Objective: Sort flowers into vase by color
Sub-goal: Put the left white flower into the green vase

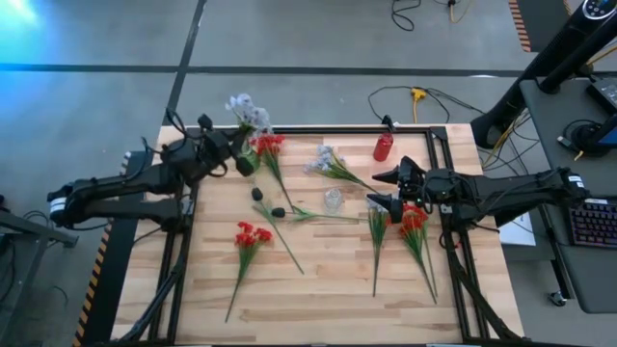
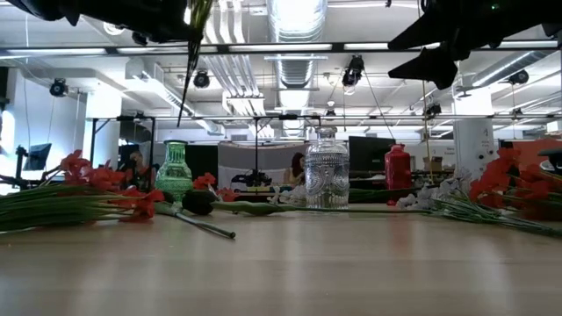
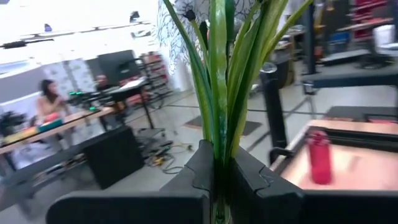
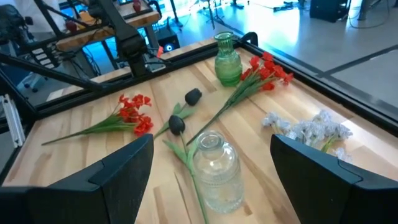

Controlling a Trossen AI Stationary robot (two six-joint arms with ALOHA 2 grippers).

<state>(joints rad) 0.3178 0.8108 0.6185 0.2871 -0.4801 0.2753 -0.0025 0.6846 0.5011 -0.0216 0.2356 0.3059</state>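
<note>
High view: the left gripper [image 1: 234,146] lifts a pale flower spray [image 1: 247,111] near the green vase [image 1: 247,162].

Left wrist view: fingers [image 3: 202,168] pinch the broad green leaves.

Right wrist view: the right gripper [image 4: 211,163], fingers wide, hovers near the clear vase [image 4: 215,167].

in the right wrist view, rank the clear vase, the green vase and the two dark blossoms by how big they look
1. clear vase, though it sits nearest the camera
2. green vase
3. the two dark blossoms, which look about alike, so no ranking between them
</note>
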